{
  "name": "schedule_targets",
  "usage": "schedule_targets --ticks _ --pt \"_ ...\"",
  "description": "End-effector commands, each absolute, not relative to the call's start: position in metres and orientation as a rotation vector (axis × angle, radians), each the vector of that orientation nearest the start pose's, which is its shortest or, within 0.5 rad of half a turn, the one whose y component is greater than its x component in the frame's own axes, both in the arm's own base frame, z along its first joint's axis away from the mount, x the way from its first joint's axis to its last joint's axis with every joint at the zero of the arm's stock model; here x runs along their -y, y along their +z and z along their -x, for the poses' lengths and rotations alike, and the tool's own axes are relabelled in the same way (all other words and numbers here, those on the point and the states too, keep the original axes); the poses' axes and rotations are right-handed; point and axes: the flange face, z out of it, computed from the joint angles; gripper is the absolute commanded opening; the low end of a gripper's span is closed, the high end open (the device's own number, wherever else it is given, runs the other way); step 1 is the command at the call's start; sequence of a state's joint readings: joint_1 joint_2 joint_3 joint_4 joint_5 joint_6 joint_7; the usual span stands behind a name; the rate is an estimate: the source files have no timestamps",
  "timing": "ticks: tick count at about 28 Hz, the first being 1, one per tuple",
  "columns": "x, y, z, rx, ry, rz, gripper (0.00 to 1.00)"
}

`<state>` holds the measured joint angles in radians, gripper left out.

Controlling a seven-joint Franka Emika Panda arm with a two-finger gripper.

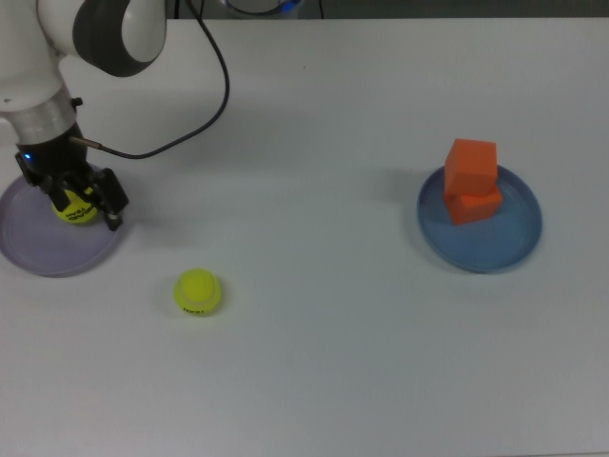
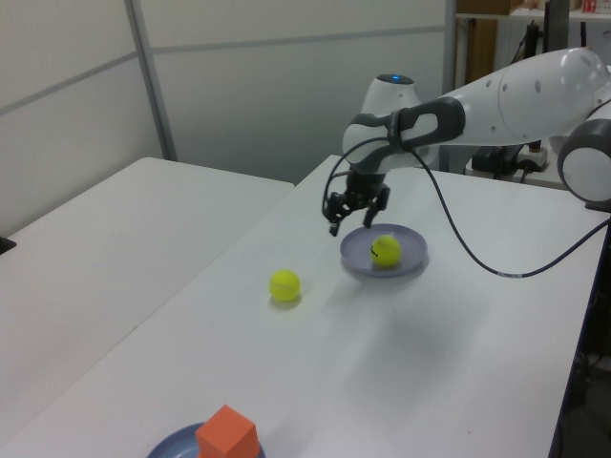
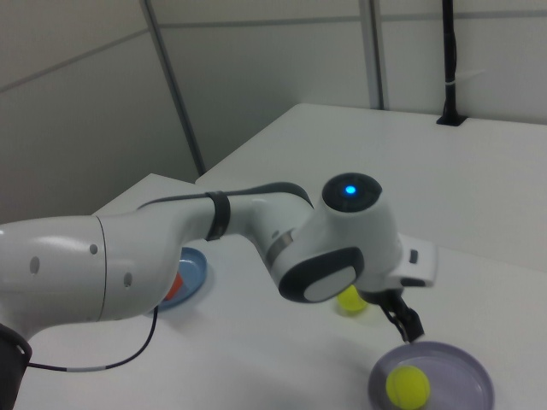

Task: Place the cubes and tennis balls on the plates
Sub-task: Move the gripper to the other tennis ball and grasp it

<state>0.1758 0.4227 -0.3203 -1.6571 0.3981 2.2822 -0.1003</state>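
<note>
The tool [image 2: 355, 209] hangs released above the purple plate [image 2: 409, 264] holding one ball [image 2: 386, 251]; the other ball [image 2: 284, 285], mid-bench, could roll away if nudged off-centre in grasping.

A white table [image 1: 333, 362] fills nearly the whole top view and carries everything. Directly on it, at the middle left edge of the top view, sits a pale lavender plate [image 1: 43, 249]; a blue plate [image 1: 504, 243] sits at the middle right, well apart from it. A loose tennis ball [image 1: 197, 291] rests on the bare tabletop in the lower left of the top view, near the lavender plate but clear of its rim. In the left view a second white table [image 2: 105, 239] stands alongside, at the middle left of the frame
</note>
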Motion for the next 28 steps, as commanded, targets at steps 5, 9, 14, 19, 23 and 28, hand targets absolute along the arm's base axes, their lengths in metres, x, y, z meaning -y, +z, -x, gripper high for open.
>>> schedule_targets --ticks 5,9,14,19,23,28 --pt "-0.010 0.392 -0.704 -0.286 -0.459 2.857 1.00" --pt "-0.037 0.375 -0.711 -0.267 -0.521 2.846 1.00" --pt "-0.049 0.352 -0.715 -0.266 -0.534 2.857 1.00" --pt "-0.067 0.338 -0.718 -0.244 -0.559 2.861 1.00" --pt "-0.075 0.326 -0.718 -0.232 -0.553 2.863 1.00" --pt "-0.081 0.312 -0.720 -0.231 -0.592 2.861 0.97"
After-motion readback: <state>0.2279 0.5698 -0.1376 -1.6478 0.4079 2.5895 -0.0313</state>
